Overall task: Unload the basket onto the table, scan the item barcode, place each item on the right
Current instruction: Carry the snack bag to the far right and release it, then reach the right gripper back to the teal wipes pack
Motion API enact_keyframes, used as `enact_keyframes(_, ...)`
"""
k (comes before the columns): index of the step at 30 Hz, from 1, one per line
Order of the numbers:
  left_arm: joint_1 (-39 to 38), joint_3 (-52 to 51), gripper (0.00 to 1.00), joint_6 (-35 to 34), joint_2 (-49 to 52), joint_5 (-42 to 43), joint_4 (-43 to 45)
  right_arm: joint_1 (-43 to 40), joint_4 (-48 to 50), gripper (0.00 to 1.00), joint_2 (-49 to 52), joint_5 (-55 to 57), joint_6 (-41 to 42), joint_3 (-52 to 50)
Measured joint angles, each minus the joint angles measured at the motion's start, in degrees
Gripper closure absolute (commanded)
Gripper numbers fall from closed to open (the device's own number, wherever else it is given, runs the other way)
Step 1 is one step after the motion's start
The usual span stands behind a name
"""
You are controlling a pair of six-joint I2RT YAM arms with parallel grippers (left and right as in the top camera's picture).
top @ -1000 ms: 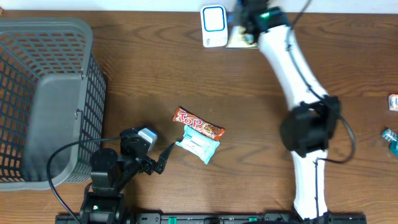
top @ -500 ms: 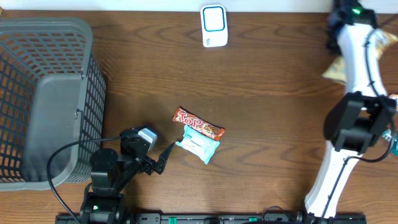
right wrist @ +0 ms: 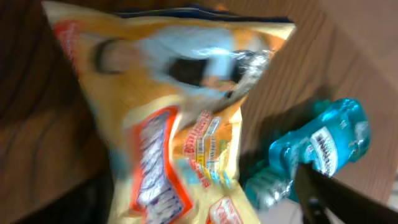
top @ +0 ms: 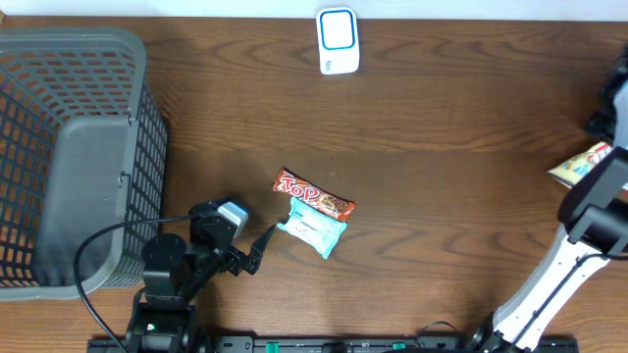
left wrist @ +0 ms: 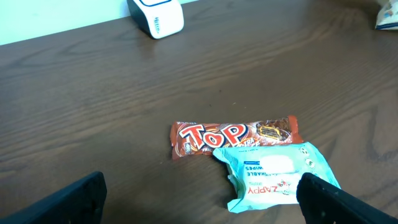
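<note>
The item, a yellow snack bag [top: 581, 162], lies at the table's far right edge. In the right wrist view the same bag [right wrist: 180, 124] shows blurred, below my right gripper [right wrist: 205, 205], whose dark fingers stand wide apart and clear of it, so it is open. The white scanner with a blue face [top: 338, 41] stands at the back centre, far from the bag. My left gripper [top: 260, 250] rests open near the front left with nothing between its fingers [left wrist: 81, 199], just short of a light-blue wipes pack [left wrist: 280, 174].
A red Top chocolate bar [top: 314, 196] lies against the wipes pack [top: 314, 230] mid-table. A grey mesh basket [top: 69, 157] fills the left side. A blue packet [right wrist: 317, 149] lies right beside the snack bag. The right arm [top: 589, 221] stretches along the right edge.
My right arm swung from the scanner to the far right edge with the snack bag, then opened and let it go. The left arm has not moved.
</note>
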Motion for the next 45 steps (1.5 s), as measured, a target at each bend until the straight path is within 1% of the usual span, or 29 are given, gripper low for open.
enact_keyframes(5, 0.0, 0.0, 0.02, 0.0, 0.0, 0.0, 0.0, 0.0, -4.6, 0.07, -4.5, -15.2, -0.1, 3.4)
enact_keyframes(10, 0.0, 0.0, 0.02, 0.0, 0.0, 0.0, 0.0, 2.7, -8.2, 0.08, -14.5, -29.9, 0.0, 4.9)
enact_keyframes(13, 0.0, 0.0, 0.02, 0.0, 0.0, 0.0, 0.0, 6.4, -10.7, 0.02, -20.2, -36.4, 0.0, 5.6)
enact_keyframes(17, 0.0, 0.0, 0.02, 0.0, 0.0, 0.0, 0.0, 14.9, -14.6, 0.01, -24.2, -41.3, 0.1, 6.3)
enact_keyframes(22, 0.0, 0.0, 0.02, 0.0, 0.0, 0.0, 0.0, 26.4, -16.9, 0.01, -23.2, -43.6, -1.5, 6.0)
enact_keyframes(24, 0.0, 0.0, 0.02, 0.0, 0.0, 0.0, 0.0, 32.7, -18.9, 0.01, -22.0, -44.3, -3.1, 5.0)
enact_keyframes(25, 0.0, 0.0, 0.02, 0.0, 0.0, 0.0, 0.0, 34.0, -19.9, 0.01, -21.8, -44.2, -3.5, 4.5)
enact_keyframes(29, 0.0, 0.0, 0.02, 0.0, 0.0, 0.0, 0.0, 43.2, -23.1, 0.01, -20.9, -44.5, -5.6, -0.2)
enact_keyframes(33, 0.0, 0.0, 0.02, 0.0, 0.0, 0.0, 0.0, 50.4, -25.6, 0.01, -20.4, -44.2, -7.4, -3.0)
enact_keyframes(37, 0.0, 0.0, 0.02, 0.0, 0.0, 0.0, 0.0, 54.6, -28.6, 0.01, -20.5, -43.7, -7.8, -3.0)
enact_keyframes(40, 0.0, 0.0, 0.02, 0.0, 0.0, 0.0, 0.0, 55.8, -30.0, 0.01, -21.7, -42.8, -7.7, -3.7)
enact_keyframes(42, 0.0, 0.0, 0.02, 0.0, 0.0, 0.0, 0.0, 56.3, -30.0, 0.01, -23.8, -41.8, -7.7, -5.0)
enact_keyframes(45, 0.0, 0.0, 0.02, 0.0, 0.0, 0.0, 0.0, 57.7, -29.6, 0.01, -31.2, -38.6, -6.9, -8.6)
